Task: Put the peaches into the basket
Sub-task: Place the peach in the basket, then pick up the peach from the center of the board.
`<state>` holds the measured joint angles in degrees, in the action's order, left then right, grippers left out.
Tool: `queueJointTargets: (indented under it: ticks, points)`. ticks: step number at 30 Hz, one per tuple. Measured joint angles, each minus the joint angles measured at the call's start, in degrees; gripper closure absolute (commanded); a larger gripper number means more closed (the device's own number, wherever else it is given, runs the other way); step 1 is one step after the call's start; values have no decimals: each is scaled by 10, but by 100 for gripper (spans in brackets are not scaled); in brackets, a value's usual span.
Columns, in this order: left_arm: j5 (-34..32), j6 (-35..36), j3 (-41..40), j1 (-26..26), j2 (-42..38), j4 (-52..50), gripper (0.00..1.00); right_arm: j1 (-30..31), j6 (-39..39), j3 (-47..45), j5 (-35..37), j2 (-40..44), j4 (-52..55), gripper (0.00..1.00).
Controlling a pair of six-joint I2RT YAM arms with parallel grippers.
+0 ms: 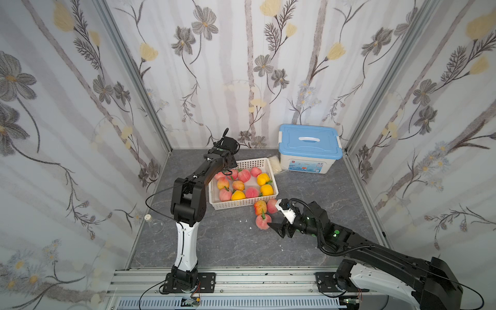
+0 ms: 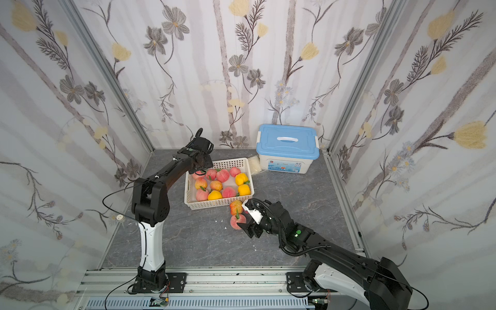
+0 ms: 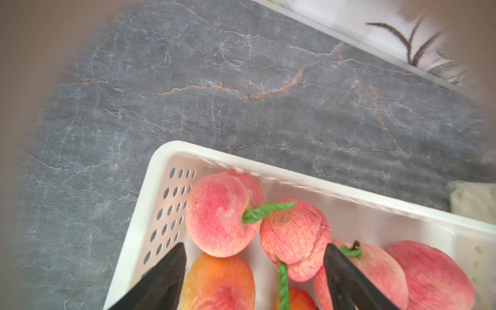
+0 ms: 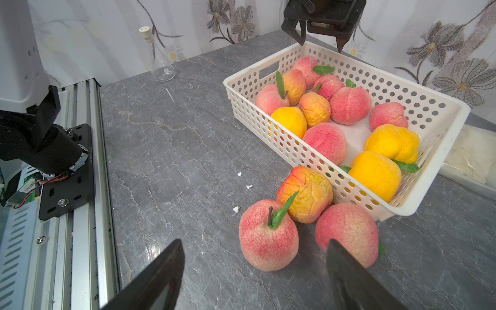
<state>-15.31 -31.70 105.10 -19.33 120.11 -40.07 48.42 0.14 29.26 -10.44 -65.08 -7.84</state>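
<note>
Toward the table's far edge, the left gripper point(image 4: 321, 45) hangs above the far left corner of the basket point(image 1: 241, 206). Its black jaws are spread wide with nothing between them. The left wrist view looks down between the fingers point(image 3: 166, 276) onto pink fruit packed against the perforated wall.

Nearer the middle of the table point(image 1: 228, 241), the right gripper point(image 4: 255, 241) sits low, with its jaws likewise wide apart and gripping nothing. A pink peach point(image 4: 268, 236) with a stem and green leaf lies just ahead of it, in line with the gap and clear of both fingers. A second pink peach point(image 4: 346, 233) is partly hidden behind one finger, and whether they touch cannot be told. Behind these two, an orange-blushed peach point(image 4: 306, 194) leans against the basket's near wall. The three are crowded together on the table, outside the basket.

Inside the basket lie eleven peaches point(image 1: 244, 175), mostly pink, three of them yellow. A few white crumbs point(image 1: 244, 221) dot the table nearby.

Just beyond the basket's right end lies a white packet point(image 1: 275, 162). Past that, a white box with a blue lid point(image 1: 310, 150) stands at the table's far right corner. A clear glass flask point(image 1: 154, 224) stands at the left edge.
</note>
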Motion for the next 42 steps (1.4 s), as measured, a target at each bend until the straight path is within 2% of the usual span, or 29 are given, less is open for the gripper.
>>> queueJointTargets:
  ticks: [6, 9, 13, 19, 25, 29, 34, 42]
  points:
    - [11, 22, -108, -48, -101, 26, 18, 0, 1, -2, 9, 3, -2, 16]
    - [45, 37, -186, -69, -169, 44, 18, 0, 10, 0, 19, -6, -2, 16]
    - [128, 68, -275, -76, -247, 58, 18, -17, 34, 10, 34, -23, -1, 17]
    - [284, 134, -347, -80, -352, 50, 16, -110, 108, 30, 28, -53, 18, 19]
    - [391, 208, -408, -82, -446, 37, 14, -125, 172, 118, 16, -113, 113, 20]
    - [440, 249, -433, -86, -465, 29, 14, -127, 221, 151, 16, -147, 167, 20]
    - [473, 283, -436, -95, -496, 20, 12, -127, 276, 171, 21, -186, 191, 21]
    - [502, 288, -442, -114, -513, 22, 12, -128, 331, 208, 32, -258, 194, 22]
